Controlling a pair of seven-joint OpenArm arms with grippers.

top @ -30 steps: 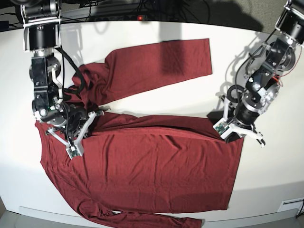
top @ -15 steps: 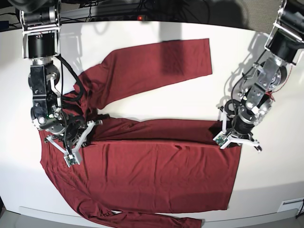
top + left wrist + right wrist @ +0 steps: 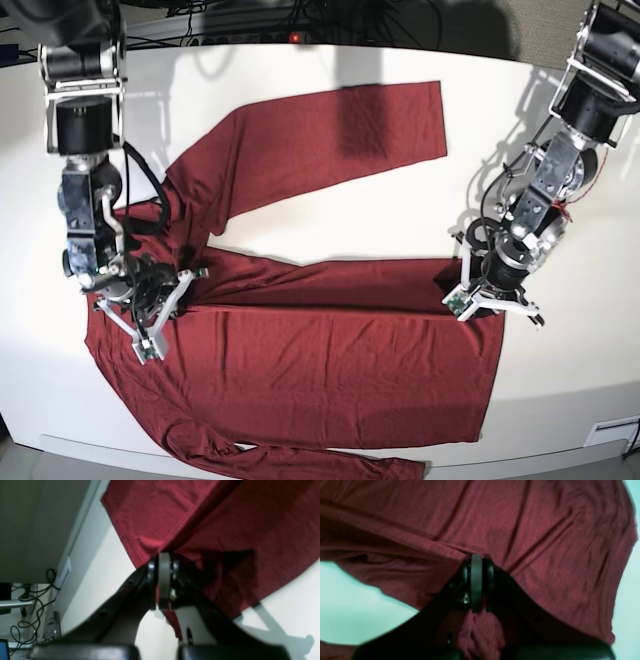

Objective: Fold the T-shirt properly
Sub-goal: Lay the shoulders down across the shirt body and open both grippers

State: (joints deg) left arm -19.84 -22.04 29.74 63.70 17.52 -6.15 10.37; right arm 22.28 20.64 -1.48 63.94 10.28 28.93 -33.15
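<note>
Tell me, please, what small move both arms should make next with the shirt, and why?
Probably lower the pinched edge together onto the body and let go. The left gripper and the right gripper are each shut on the shirt, at opposite ends of its far long edge, which is already rolled slightly over the body on the table. The body below lies flat and unfolded.

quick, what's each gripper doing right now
Left gripper: shut on the T-shirt, pinching its hem edge.
Right gripper: shut on the T-shirt, pinching a fold of fabric.
</note>
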